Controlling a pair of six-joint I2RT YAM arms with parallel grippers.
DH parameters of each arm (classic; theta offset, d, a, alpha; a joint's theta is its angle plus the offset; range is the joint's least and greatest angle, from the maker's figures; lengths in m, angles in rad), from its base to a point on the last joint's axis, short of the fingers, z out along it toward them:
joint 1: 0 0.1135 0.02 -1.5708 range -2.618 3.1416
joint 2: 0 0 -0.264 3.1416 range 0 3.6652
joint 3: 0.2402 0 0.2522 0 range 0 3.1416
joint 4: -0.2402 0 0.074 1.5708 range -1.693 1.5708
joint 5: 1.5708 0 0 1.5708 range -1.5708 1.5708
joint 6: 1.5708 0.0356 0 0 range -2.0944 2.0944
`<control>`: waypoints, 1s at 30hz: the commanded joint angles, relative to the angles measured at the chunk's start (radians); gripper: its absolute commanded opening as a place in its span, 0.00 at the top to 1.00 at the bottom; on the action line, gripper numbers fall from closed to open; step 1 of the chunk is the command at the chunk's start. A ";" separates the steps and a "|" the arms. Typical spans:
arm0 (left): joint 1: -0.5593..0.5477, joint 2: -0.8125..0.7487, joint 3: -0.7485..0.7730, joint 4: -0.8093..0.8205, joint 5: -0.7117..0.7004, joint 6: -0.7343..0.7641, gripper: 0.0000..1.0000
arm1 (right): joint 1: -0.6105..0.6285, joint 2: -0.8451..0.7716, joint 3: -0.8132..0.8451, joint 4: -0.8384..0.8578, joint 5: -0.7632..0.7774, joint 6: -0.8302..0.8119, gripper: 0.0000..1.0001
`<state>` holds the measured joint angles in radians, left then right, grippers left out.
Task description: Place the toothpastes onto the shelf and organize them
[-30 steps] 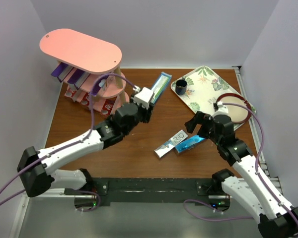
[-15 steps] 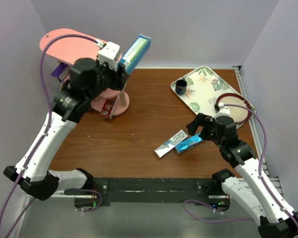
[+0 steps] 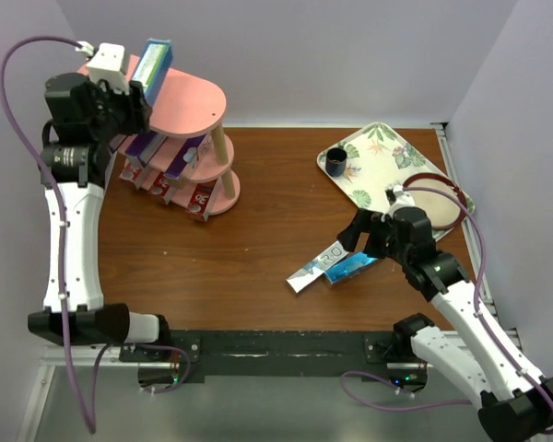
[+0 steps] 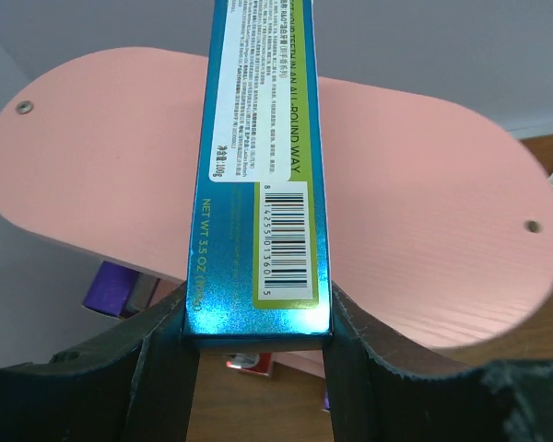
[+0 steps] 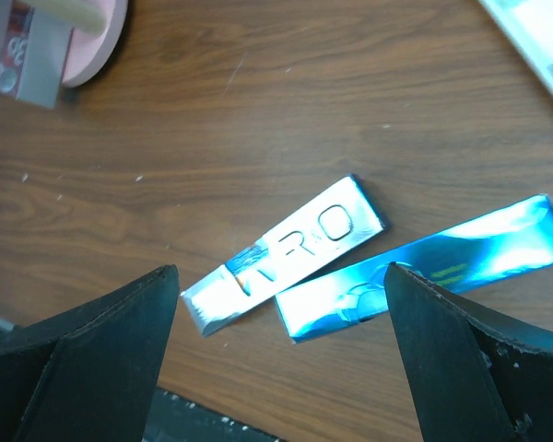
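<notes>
My left gripper (image 3: 136, 75) (image 4: 256, 343) is shut on a blue toothpaste carton (image 3: 153, 61) (image 4: 263, 175), held high over the left end of the pink shelf's (image 3: 186, 101) (image 4: 424, 239) top board. Purple cartons (image 3: 147, 145) lie on the middle tier and red ones (image 3: 157, 182) on the bottom tier. A silver-white carton (image 3: 317, 265) (image 5: 286, 251) and a blue carton (image 3: 351, 267) (image 5: 424, 268) lie side by side on the table. My right gripper (image 3: 361, 241) (image 5: 281, 318) hangs open above these two, touching neither.
A leaf-patterned tray (image 3: 380, 158) with a dark cup (image 3: 337, 163) sits at the back right. A round plate (image 3: 442, 206) lies by the tray's near corner. White walls close in the table on the left, back and right.
The left arm swung up and to the left with the blue carton, from mid-table to above the shelf's top board. The right gripper stayed put over the two cartons.
</notes>
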<state>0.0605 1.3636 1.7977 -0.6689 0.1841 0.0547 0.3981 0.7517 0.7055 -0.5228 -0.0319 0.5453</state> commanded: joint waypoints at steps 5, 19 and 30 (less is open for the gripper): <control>0.274 0.107 0.083 0.164 0.325 0.062 0.55 | -0.004 0.109 0.084 0.030 -0.175 -0.036 0.01; 0.510 0.454 0.317 0.235 0.830 0.073 0.57 | -0.004 0.244 0.124 0.081 -0.178 -0.091 0.02; 0.512 0.468 0.390 0.109 0.815 0.198 0.53 | -0.002 0.261 0.134 0.081 -0.152 -0.107 0.01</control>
<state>0.5755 1.8721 2.1387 -0.5640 0.9436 0.2066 0.3977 1.0195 0.7887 -0.4637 -0.1997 0.4664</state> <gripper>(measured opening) 0.542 0.985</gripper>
